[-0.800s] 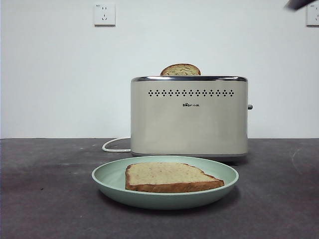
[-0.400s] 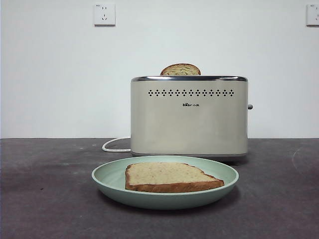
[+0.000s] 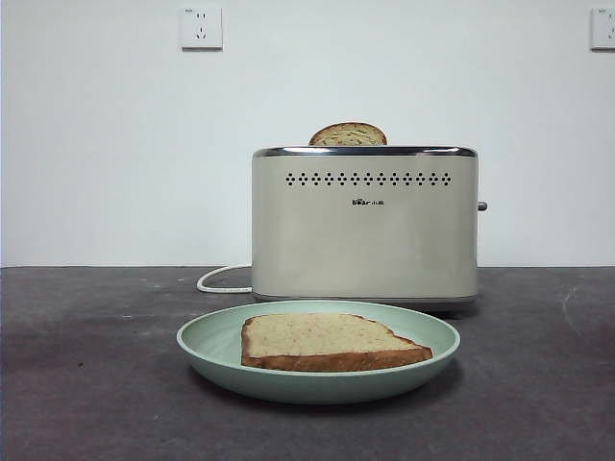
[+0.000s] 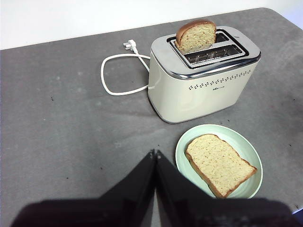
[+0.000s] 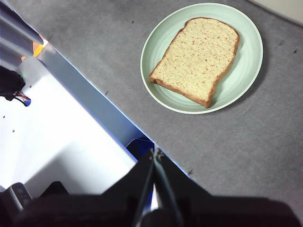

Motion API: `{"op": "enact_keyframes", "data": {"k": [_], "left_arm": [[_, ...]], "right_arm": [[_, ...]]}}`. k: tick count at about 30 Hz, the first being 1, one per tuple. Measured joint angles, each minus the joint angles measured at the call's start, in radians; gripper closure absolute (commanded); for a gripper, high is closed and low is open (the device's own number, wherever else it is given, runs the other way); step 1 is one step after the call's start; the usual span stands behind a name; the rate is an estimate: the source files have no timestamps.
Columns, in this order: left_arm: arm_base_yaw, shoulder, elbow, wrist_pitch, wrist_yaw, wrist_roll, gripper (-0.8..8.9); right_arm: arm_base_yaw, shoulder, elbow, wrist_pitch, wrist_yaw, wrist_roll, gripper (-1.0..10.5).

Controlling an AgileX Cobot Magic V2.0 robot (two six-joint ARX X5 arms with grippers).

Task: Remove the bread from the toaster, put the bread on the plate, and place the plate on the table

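The bread (image 3: 327, 342) (image 4: 218, 163) (image 5: 196, 58) lies flat on the mint-green plate (image 3: 207, 341) (image 4: 182, 150) (image 5: 246, 71). This plate rests on the dark table (image 3: 86, 365) in front of the cream toaster (image 3: 365, 226) (image 4: 201, 90). A second, narrower slice (image 3: 348, 134) (image 4: 195, 35) stands in the toaster's rear slot. My left gripper (image 4: 154, 152) is shut, held high and back from the plate, holding nothing. Over the table's edge hovers my right gripper (image 5: 154, 152), also shut and empty. Neither gripper shows in the front view.
The toaster's white cord (image 4: 116, 73) loops on the table beside it. A knob (image 3: 481, 206) sticks out of the toaster's side. Past the table edge, a white surface (image 5: 57, 142) shows in the right wrist view. Wall sockets (image 3: 201, 27) sit high behind.
A dark arm tip at the front view's top right corner one second ago has left the picture. Plate, bread and toaster have not moved.
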Motion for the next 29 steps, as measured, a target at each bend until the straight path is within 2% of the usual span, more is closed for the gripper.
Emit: {"op": "enact_keyframes", "data": {"k": [14,17,21,23,29], "left_arm": [[0.0,0.0,0.0,0.0,-0.001,0.0,8.17],[0.0,0.0,-0.001,0.024,-0.038,0.001,8.17],[0.025,-0.001,-0.014,0.152,-0.141,0.029,8.17],[0.075,-0.018,-0.048,0.24,-0.148,0.059,8.17],[0.28,-0.185,-0.349,0.651,-0.024,0.14,8.17]], "right_arm": [[0.0,0.0,0.0,0.0,0.0,0.0,9.4],[0.0,0.0,0.0,0.0,0.0,0.0,9.4],[0.0,0.0,0.0,0.0,0.0,0.0,9.4],[0.0,0.0,0.0,0.0,0.0,0.0,9.4],[0.0,0.0,0.0,0.0,0.0,0.0,9.4]]}}
